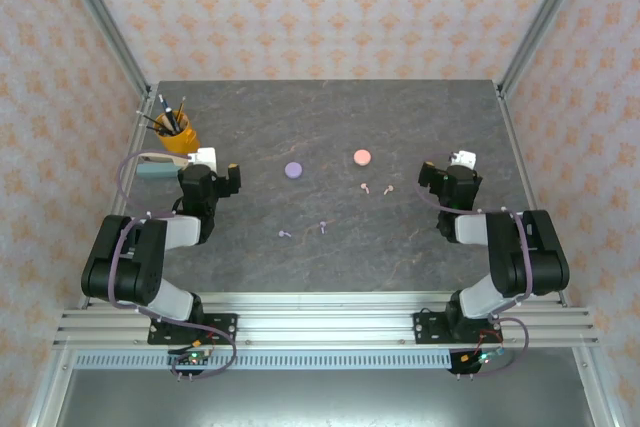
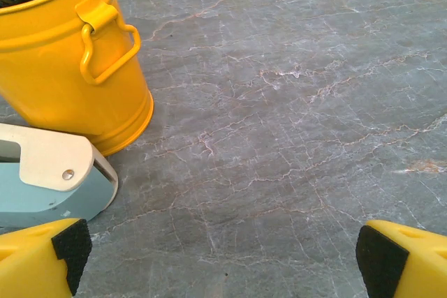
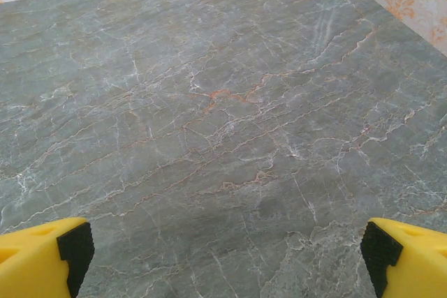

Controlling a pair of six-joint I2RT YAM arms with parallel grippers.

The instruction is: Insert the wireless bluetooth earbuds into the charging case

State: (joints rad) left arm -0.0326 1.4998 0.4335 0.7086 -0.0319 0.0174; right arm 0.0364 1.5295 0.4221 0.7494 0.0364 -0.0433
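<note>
Clearly nothing is loaded yet. Two lilac earbuds (image 1: 285,234) and two salmon earbuds (image 1: 366,187) (tiny, stemmed, smooth plastic) lie loose on the grey, veined, stone-look table (image 1: 420,127). Beyond them sit a round lilac case (image 1: 293,170) and a round salmon case (image 1: 362,157), flat discs that look shut, so opening and every insertion remain. Both the left gripper (image 2: 222,252) and the right gripper (image 3: 223,249) gape wide, holding nothing.

No readable text, label, brand or number on anything here
</note>
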